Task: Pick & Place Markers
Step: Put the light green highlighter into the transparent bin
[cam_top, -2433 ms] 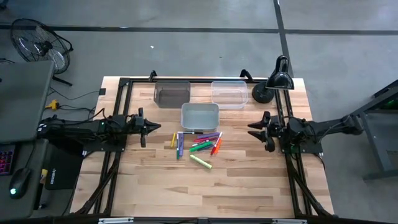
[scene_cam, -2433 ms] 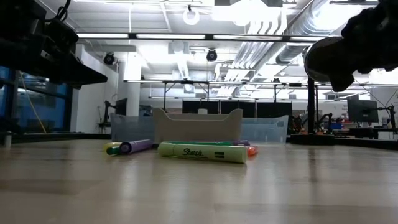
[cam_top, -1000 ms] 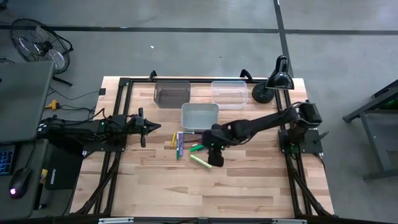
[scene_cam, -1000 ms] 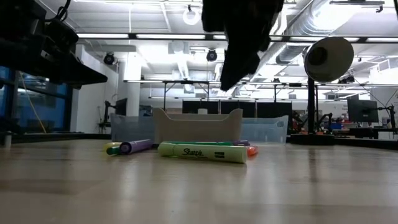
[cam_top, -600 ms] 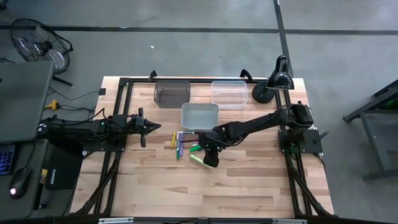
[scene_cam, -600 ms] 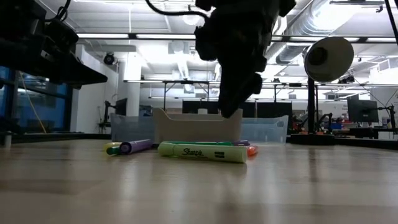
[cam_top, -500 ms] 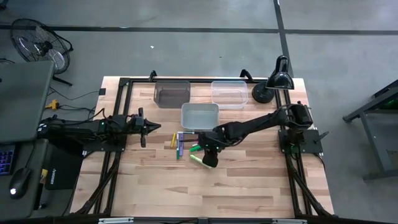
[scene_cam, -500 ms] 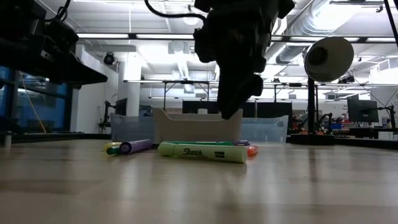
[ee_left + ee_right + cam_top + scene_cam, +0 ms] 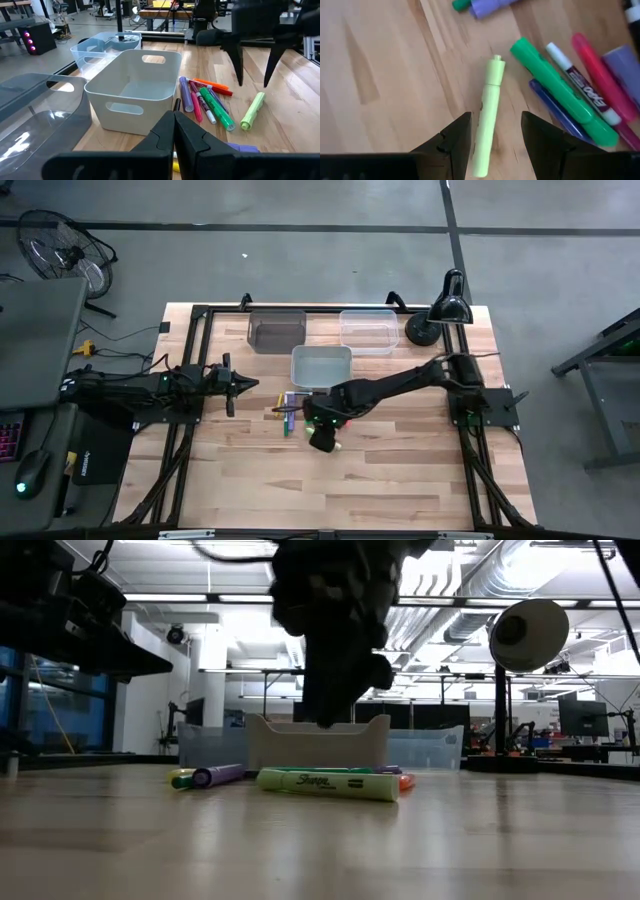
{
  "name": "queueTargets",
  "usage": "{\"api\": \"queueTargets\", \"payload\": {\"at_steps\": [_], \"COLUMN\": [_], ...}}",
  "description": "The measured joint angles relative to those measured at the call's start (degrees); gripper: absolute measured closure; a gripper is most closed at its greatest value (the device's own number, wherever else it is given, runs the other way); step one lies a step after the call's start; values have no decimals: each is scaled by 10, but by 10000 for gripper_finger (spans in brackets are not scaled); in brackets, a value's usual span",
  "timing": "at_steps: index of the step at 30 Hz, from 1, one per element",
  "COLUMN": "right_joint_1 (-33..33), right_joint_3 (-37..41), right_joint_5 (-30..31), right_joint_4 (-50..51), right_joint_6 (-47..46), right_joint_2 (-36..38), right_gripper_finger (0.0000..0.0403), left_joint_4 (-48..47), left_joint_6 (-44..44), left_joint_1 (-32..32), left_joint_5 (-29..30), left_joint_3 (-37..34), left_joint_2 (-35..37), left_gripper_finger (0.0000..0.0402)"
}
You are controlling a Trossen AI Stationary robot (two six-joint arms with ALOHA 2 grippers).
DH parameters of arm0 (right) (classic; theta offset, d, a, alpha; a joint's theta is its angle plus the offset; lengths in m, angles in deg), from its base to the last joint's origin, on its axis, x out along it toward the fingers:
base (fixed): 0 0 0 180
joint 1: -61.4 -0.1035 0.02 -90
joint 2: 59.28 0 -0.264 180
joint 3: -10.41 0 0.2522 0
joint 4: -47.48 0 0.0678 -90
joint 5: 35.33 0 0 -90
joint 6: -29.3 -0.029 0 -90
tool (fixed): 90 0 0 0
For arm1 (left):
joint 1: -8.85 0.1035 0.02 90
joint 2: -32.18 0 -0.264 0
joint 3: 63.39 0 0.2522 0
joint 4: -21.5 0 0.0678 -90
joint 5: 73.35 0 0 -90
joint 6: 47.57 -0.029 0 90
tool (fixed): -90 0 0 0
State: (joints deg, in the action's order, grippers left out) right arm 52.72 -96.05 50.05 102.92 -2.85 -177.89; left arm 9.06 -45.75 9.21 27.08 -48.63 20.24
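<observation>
Several markers (image 9: 318,412), purple, green, pink, orange and white, lie in a loose heap on the wooden table, just near of a white bin (image 9: 321,366). A yellow-green marker (image 9: 487,131) lies flat on the table at the heap's near side. My right gripper (image 9: 496,118) is open and hangs above this marker, one finger on each side, touching nothing. It also shows in the left wrist view (image 9: 254,75), clear of the table. My left gripper (image 9: 243,385) is shut and empty at the table's left side.
A dark bin (image 9: 277,330) and a clear bin (image 9: 368,330) stand at the far edge behind the white bin. A black desk lamp (image 9: 440,315) stands at the far right. Bare wood lies toward the near edge.
My right gripper has moved toward the table's left and near edges and come down, from the table's right side to above the yellow-green marker. The markers lie as before.
</observation>
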Motion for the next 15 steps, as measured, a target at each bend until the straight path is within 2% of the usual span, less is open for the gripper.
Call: {"api": "queueTargets", "payload": {"at_steps": [6,15], "right_joint_1": [-1,-19], "right_joint_3": [-70,-78], "right_joint_5": [-2,-2], "right_joint_4": [104,112], "right_joint_6": [21,-9], "right_joint_2": [-63,-75], "right_gripper_finger": [242,242], "left_joint_4": [0,0], "left_joint_6": [0,0], "left_joint_1": [0,0], "left_joint_5": [0,0], "left_joint_3": [0,0], "left_joint_2": [0,0], "left_gripper_finger": [401,401]}}
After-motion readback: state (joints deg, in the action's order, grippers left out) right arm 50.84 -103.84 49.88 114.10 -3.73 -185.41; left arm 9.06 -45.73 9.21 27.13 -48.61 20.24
